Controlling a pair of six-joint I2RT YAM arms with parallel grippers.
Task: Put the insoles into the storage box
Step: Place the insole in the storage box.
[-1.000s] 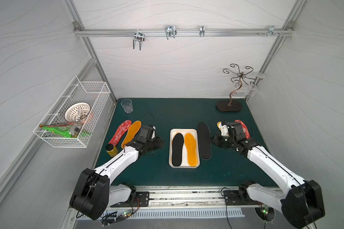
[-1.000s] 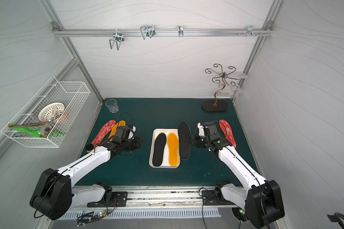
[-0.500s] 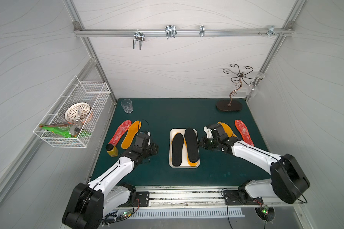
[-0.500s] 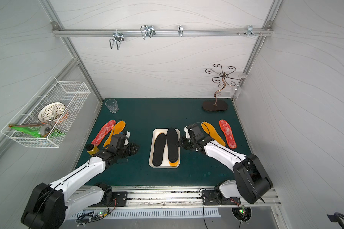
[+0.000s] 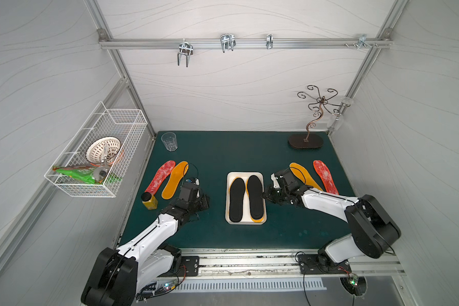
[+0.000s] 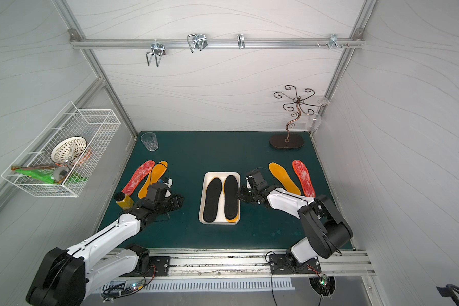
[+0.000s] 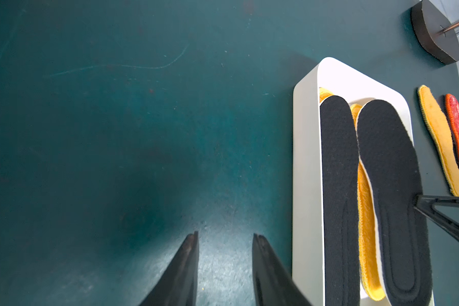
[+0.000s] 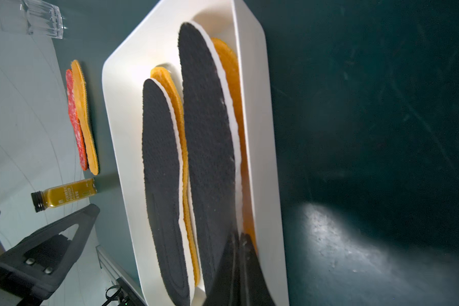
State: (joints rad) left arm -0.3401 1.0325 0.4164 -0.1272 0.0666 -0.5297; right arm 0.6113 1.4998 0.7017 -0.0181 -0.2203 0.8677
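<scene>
Right gripper [image 8: 239, 238] pressed together, seemingly pinching edge of black insole [image 8: 210, 132], which lies in storage box [image 8: 260, 119] atop orange insole [image 8: 228, 61]. Release only once flat inside rim. Left gripper [image 7: 225, 234] parted, empty, above mat [image 7: 117, 132].

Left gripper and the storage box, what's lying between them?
Nothing, just bare green mat between the left gripper and the storage box, seen in the left wrist view.

I've got the storage box [image 5: 244, 175] centre, top insoles [image 5: 255, 197] side by side in it over lower insoles [image 5: 257, 219]. Left: left insoles [image 5: 174, 180] paired, turmeric bottle [image 5: 149, 201] at their near end, glass [image 5: 169, 141] behind. Right: right insoles [image 5: 304, 176] paired, stand [image 5: 305, 141] behind. Wire basket [image 5: 127, 124] on left wall.
</scene>
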